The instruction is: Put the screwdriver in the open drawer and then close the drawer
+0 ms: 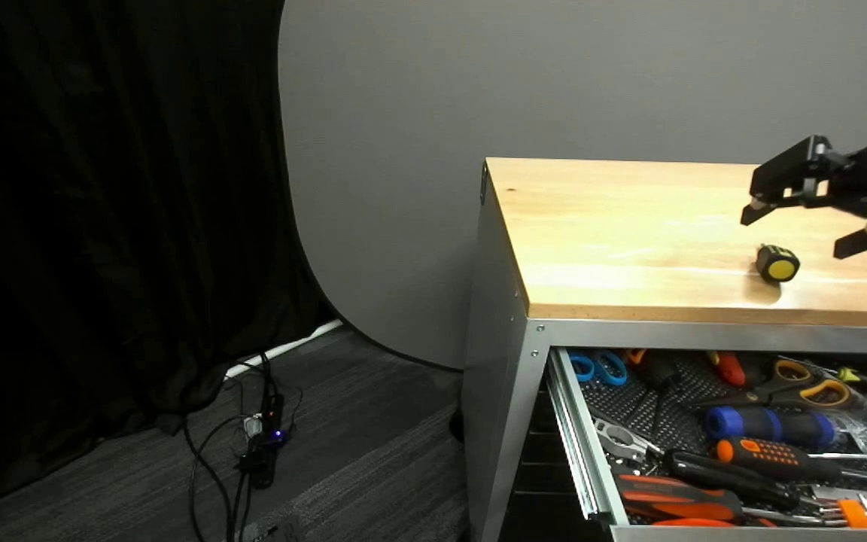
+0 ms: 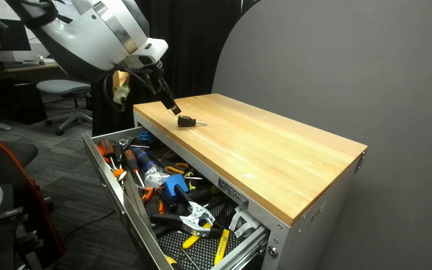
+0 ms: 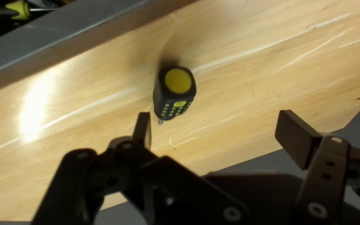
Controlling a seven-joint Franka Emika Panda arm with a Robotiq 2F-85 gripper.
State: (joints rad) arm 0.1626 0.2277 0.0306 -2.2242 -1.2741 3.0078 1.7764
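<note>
The stubby black and yellow screwdriver (image 1: 778, 265) lies on the wooden cabinet top close to its front edge. In an exterior view (image 2: 186, 121) its short metal shaft points away from the drawer. In the wrist view the screwdriver (image 3: 175, 93) shows its yellow end cap, above and right of the left fingertip. My gripper (image 1: 798, 229) is wide open and empty, above the top near the screwdriver; it also shows edge-on in an exterior view (image 2: 174, 109) and in the wrist view (image 3: 220, 132). The drawer (image 1: 584, 452) is pulled out below the top, full of tools; it also shows in an exterior view (image 2: 116, 193).
The wooden top (image 2: 261, 150) overhangs the drawer's back part. The drawer holds orange-handled screwdrivers (image 1: 674, 497), a blue roll (image 1: 768, 426), scissors (image 1: 795, 388), a spring clamp (image 2: 197, 219) and yellow-handled tools (image 2: 221, 247). A grey panel (image 2: 351, 75) stands behind the cabinet.
</note>
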